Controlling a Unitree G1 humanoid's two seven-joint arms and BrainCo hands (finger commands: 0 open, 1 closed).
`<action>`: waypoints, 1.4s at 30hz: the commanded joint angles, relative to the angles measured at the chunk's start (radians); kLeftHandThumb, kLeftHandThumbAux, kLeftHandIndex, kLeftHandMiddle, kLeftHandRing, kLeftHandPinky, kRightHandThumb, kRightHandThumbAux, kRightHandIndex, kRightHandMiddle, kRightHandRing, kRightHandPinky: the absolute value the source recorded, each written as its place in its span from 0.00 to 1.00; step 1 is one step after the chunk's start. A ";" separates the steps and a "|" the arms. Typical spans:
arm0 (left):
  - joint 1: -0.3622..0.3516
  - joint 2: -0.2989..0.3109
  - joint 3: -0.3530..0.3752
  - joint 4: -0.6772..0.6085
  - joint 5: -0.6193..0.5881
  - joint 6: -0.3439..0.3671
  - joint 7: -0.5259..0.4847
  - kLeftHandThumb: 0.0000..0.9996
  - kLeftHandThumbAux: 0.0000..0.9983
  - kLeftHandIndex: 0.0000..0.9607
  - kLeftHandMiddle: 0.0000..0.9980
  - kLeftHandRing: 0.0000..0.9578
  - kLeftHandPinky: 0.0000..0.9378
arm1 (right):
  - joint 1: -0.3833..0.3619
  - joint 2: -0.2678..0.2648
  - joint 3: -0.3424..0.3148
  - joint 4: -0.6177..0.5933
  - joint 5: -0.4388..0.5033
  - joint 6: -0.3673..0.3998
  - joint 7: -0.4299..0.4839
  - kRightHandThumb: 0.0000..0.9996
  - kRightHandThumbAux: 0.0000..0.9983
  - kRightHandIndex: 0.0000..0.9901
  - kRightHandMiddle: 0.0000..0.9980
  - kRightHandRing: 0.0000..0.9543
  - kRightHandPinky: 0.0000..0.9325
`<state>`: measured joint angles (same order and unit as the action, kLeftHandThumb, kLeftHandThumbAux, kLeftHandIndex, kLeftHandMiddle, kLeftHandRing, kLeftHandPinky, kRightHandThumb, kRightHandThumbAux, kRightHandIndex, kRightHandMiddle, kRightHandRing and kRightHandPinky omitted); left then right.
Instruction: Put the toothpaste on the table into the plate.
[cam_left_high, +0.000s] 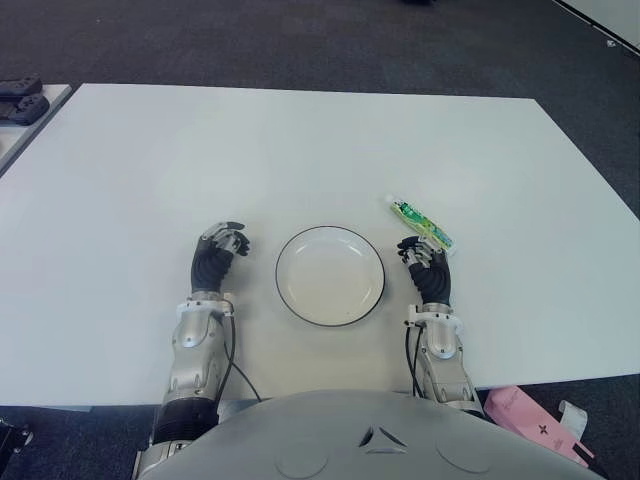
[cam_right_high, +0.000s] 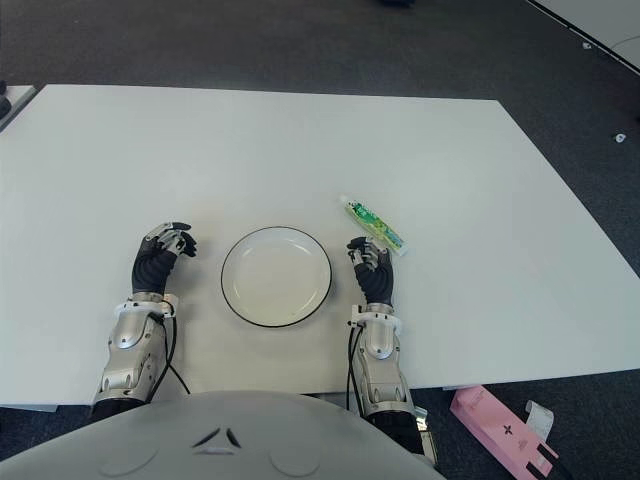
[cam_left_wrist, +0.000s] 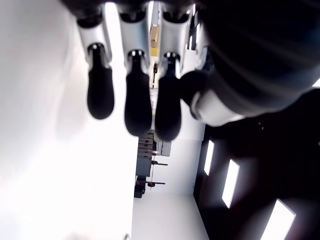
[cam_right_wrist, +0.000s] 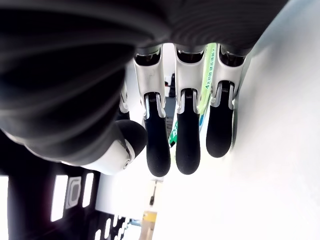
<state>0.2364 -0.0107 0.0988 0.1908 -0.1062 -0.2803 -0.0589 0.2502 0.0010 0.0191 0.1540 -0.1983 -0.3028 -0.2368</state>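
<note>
Your head cameras give you the layout: the white table (cam_left_high: 300, 140) with the plate (cam_left_high: 330, 275) near its front edge, your left hand (cam_left_high: 218, 250) just to the left of it and your right hand (cam_left_high: 425, 265) just to the right. The toothpaste (cam_left_high: 420, 222) lies flat on the table, just beyond your right hand's fingertips and to the right of the plate, well outside its rim. What those views cannot tell you, the right wrist view does: the right hand's fingers (cam_right_wrist: 188, 135) are loosely curled and hold nothing, and the green-printed tube shows through the gaps between them, close behind. The left wrist view likewise shows your left fingers (cam_left_wrist: 137, 100) relaxed with only the bare table beside them. Both forearms reach forward over the table's front edge, hands with fingers bent inward. A pink box (cam_left_high: 535, 425) lies on the floor by your right side
</note>
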 joint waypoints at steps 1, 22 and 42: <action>0.026 -0.006 -0.007 0.023 0.014 0.046 0.014 0.70 0.72 0.45 0.60 0.63 0.61 | 0.004 0.000 0.000 0.002 -0.007 0.015 -0.002 0.69 0.74 0.43 0.48 0.49 0.46; 0.026 -0.009 -0.003 0.029 0.006 0.043 0.005 0.70 0.72 0.45 0.59 0.62 0.61 | 0.026 -0.031 0.017 -0.094 -0.059 0.007 0.005 0.69 0.74 0.42 0.46 0.47 0.45; 0.019 -0.010 -0.003 0.043 0.019 0.023 0.016 0.70 0.72 0.45 0.59 0.62 0.60 | -0.054 -0.146 -0.035 -0.219 -0.144 -0.103 -0.005 0.70 0.73 0.42 0.42 0.42 0.40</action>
<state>0.2370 -0.0141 0.0995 0.1965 -0.0959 -0.2903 -0.0530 0.2269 -0.1260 0.0008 -0.0577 -0.3226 -0.4001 -0.2386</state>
